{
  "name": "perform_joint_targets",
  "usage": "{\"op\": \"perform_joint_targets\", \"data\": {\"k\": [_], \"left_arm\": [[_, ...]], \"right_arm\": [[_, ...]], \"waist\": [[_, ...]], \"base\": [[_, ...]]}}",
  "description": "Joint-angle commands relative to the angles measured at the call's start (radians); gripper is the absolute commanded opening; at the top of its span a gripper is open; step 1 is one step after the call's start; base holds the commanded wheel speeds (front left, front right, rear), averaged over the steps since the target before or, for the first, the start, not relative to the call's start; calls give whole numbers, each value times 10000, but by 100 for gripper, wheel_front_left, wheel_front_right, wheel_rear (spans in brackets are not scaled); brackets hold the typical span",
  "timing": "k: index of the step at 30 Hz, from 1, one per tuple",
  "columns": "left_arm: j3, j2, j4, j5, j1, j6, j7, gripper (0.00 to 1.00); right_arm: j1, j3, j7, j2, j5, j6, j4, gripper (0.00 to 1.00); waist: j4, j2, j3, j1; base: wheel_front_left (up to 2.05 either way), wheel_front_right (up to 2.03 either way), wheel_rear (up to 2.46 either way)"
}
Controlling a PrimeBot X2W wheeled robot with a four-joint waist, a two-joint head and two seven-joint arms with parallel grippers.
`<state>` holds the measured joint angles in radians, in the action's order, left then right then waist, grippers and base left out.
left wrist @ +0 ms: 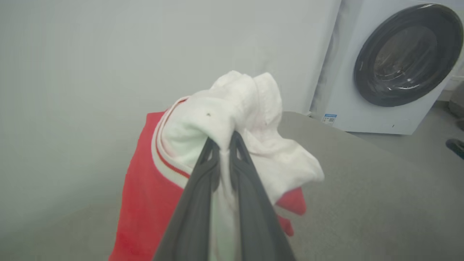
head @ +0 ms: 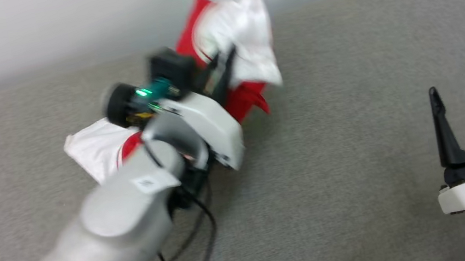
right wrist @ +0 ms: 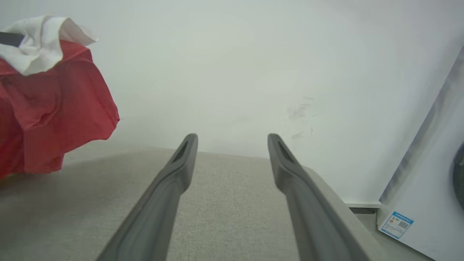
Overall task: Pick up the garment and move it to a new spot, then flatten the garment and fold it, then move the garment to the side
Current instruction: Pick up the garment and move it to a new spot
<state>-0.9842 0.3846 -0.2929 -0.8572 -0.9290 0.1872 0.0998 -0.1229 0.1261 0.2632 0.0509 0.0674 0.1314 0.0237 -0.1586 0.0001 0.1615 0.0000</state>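
Note:
The garment [head: 241, 40], a red shirt with white sleeves, hangs bunched above the grey padded surface, lifted at its white part. My left gripper [head: 221, 60] is shut on that white cloth; in the left wrist view its fingers [left wrist: 203, 170] pinch a fold of the garment [left wrist: 250, 119]. A white sleeve still rests on the surface under my left forearm. The right wrist view has the garment [right wrist: 54, 108] hanging at its far left. My right gripper [head: 457, 90] stands open low at the right, well apart from the cloth, its fingers [right wrist: 181, 163] spread with nothing between them.
The grey padded surface [head: 357, 152] reaches to a rounded far right corner and meets a pale wall [head: 57, 23] behind. A white washing machine [left wrist: 395, 65] with a dark round door stands on the floor beyond the right end. A black cable dangles under my left forearm.

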Motion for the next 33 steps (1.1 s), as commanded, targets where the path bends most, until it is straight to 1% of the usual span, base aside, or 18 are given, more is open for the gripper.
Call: {"op": "perform_joint_targets", "data": {"k": [1, 6, 7, 8, 10, 11, 15, 18, 22, 25, 28, 30, 33], "left_arm": [[-705, -727, -732, 152, 567, -198, -10, 0], [-1595, -1781, -2051, 347, 1167, -501, 129, 0], [-1769, -1975, -2278, 395, 1268, -615, 131, 36], [-1969, -2138, -2531, 428, 1350, -751, 54, 100], [-2243, -2400, -2929, 438, 1506, -1036, -89, 100], [-2243, -2400, -2929, 438, 1506, -1036, -89, 100], [-2443, -2759, -3436, 516, 1628, -1438, 134, 100], [-2322, -2877, -3627, 458, 1583, -1534, 538, 100], [-1986, -2814, -3625, 351, 1483, -1531, 1087, 100], [-1651, -2510, -3481, 446, 1444, -1302, 1399, 100], [-1064, -2020, -3068, 511, 1626, -1047, 1605, 100], [-648, -1527, -2495, 744, 1838, -1054, 1653, 100], [512, -641, -1500, 1123, 2518, -661, 1660, 100]], "right_arm": [[-214, 261, 23, -16, -128, -12, 56, 100], [-229, 403, 24, -16, -213, -14, 45, 100], [-230, 418, 23, -13, -228, -14, 31, 100], [-221, 416, 24, -14, -238, -14, 12, 100], [-200, 408, 23, -16, -243, -12, -44, 100], [-200, 408, 23, -16, -243, -12, -44, 100], [-134, 395, 23, -16, -133, -14, -155, 100], [-1, 373, 24, -14, -24, -12, -236, 100], [152, 317, 24, -13, 126, -14, -327, 100], [345, 206, 23, -14, 222, -12, -387, 100], [542, 59, 24, -14, 268, -14, -414, 100], [713, -7, 24, -14, 250, -12, -387, 100], [929, -86, 24, -14, 242, -12, -348, 100]], "waist": [[-663, -1, 326, 0], [-887, -1, 487, 0], [-900, -1, 498, 0], [-904, -1, 502, 0], [-872, -1, 489, 0], [-872, -1, 489, 0], [-590, -1, 284, 0], [-282, -1, -41, 0], [203, -1, -598, 0], [588, -1, -1038, 0], [963, -1, -1433, 0], [1238, -1, -1586, 0], [1614, -1, -1723, 0]], "base": [[0, 0, 0], [0, 0, 0], [0, 0, 0], [0, 0, 0], [0, 0, 0], [0, 0, 0], [0, 0, 0], [0, 0, 0], [0, 0, 0], [0, 0, 0], [0, 0, 0], [0, 0, 0], [0, 0, 0]]}}
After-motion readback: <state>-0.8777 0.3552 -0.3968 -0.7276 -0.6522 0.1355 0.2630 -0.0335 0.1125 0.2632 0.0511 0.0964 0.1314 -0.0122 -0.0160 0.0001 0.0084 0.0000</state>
